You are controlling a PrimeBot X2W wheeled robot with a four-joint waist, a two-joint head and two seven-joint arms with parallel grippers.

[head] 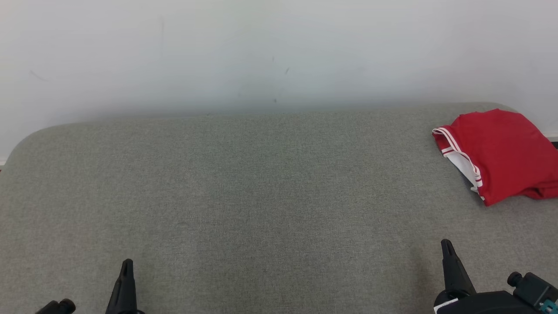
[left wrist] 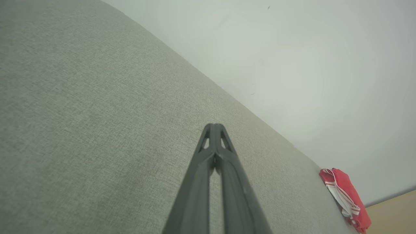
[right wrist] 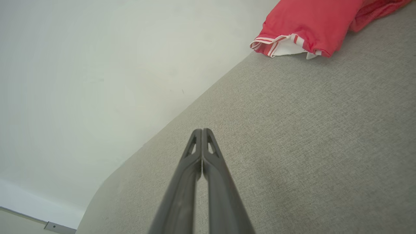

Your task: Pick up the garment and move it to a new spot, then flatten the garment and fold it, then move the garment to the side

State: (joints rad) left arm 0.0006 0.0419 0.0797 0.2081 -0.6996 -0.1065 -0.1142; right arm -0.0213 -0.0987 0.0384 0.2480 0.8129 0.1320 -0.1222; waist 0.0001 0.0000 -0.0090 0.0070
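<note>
1. Broadly, a grey fabric-covered surface (head: 261, 196) spans the work area, backed by a plain white wall (head: 261, 52).
2. The red garment (head: 501, 152) lies as a compact, folded-looking bundle at the far right corner of the surface, close to the wall. Its long axis runs diagonally from far-left to near-right in the head view, and its white striped trim (head: 457, 152) faces the middle of the surface.
3. The right gripper (head: 445, 244) is the nearer. The garment lies ahead of it and somewhat to its right, well apart. Its fingers are pressed together on nothing.
4. The left gripper (head: 127, 263) sits across the surface, much farther from the garment. Its fingers are likewise together and empty.
5. Judgement: any coming reach would favour the right arm, moving forward and rightward towards the trimmed edge.
</note>
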